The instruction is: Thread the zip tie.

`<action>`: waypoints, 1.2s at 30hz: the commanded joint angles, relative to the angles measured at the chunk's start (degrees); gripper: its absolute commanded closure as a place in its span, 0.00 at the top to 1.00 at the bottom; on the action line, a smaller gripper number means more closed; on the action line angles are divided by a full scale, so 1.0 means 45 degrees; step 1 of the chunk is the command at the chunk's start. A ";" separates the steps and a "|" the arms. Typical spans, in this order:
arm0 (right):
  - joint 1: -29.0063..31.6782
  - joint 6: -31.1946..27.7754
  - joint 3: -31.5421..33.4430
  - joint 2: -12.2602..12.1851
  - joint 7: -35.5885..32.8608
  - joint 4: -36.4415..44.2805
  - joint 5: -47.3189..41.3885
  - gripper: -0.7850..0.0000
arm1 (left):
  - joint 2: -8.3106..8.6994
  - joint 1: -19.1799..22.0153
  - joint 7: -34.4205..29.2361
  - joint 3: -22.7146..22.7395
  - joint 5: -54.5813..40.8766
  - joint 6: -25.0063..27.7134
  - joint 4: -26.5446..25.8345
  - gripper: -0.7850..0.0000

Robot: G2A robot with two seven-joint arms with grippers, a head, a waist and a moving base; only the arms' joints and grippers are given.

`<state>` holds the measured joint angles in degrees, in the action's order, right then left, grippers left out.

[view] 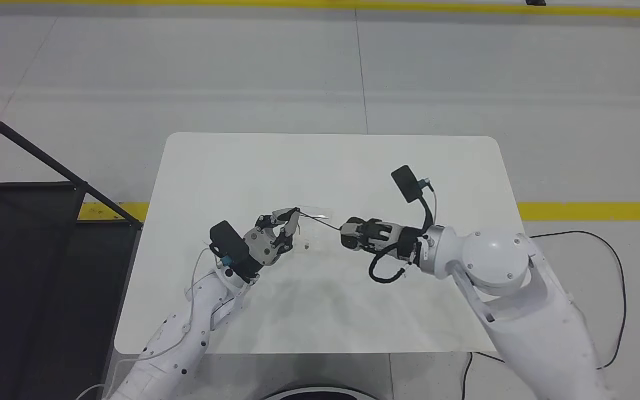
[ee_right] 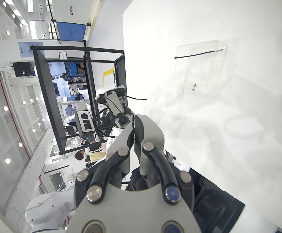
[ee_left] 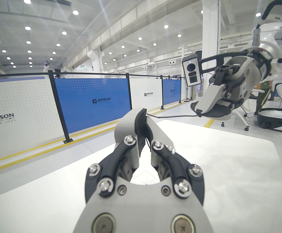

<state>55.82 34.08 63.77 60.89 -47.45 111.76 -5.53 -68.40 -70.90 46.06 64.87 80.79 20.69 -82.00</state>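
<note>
White table (view: 200, 180) spreads under both arms. Left gripper (ee_left: 144, 117) is clenched on a thin black zip tie (ee_left: 171, 116) over the table's middle. The strand runs toward 3 o'clock to the right gripper (view: 348, 232), whose fingers are pressed together; contact there is too small to judge. At 12 o'clock, a 2nd black zip tie (ee_right: 193, 54) lies across a clear plastic sheet (ee_right: 198, 72).

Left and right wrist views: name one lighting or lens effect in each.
Left wrist view: pale streaks of light slant across the ceiling, and the black-framed blue fence panel bows under the wide lens. Right wrist view: the clear plastic box on the white table shows mostly by edge glints, a thin black zip tie across it.
</note>
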 commanded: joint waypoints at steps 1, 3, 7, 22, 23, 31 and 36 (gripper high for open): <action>-0.0002 0.0035 -0.0009 -0.0005 -0.0002 0.0001 -0.0001 0.00 | 0.0000 0.0000 0.0000 0.0000 0.0000 0.0000 0.0000 0.00; -0.0014 0.0056 -0.0009 -0.0009 0.0004 -0.0004 -0.0010 0.00 | 0.0000 0.0000 0.0000 0.0000 0.0000 0.0000 0.0000 0.00; -0.0031 0.0081 -0.0035 -0.0018 0.0009 0.0002 0.0013 0.00 | 0.0000 0.0000 0.0000 0.0000 0.0000 0.0000 0.0000 0.00; 0.0058 -0.0013 -0.0018 -0.0075 -0.0041 0.0090 0.0035 0.00 | 0.0000 0.0000 0.0000 0.0000 0.0000 0.0000 0.0000 0.00; 0.0077 -0.0043 -0.0011 -0.0082 -0.0069 0.0112 0.0030 0.00 | 0.0000 0.0000 0.0000 0.0000 0.0000 0.0000 0.0000 0.00; 0.0327 -0.0325 0.0142 -0.0150 -0.0170 0.0342 0.0026 0.00 | 0.0000 0.0000 0.0000 0.0000 0.0000 0.0000 0.0000 0.00; 0.0675 -0.0588 0.0408 -0.0243 -0.0420 0.0651 0.0026 0.00 | 0.0000 0.0000 0.0000 0.0000 0.0000 0.0000 0.0000 0.00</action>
<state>58.54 31.64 65.30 59.88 -49.19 114.46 -5.31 -68.40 -70.90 46.06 64.87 80.79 20.69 -82.00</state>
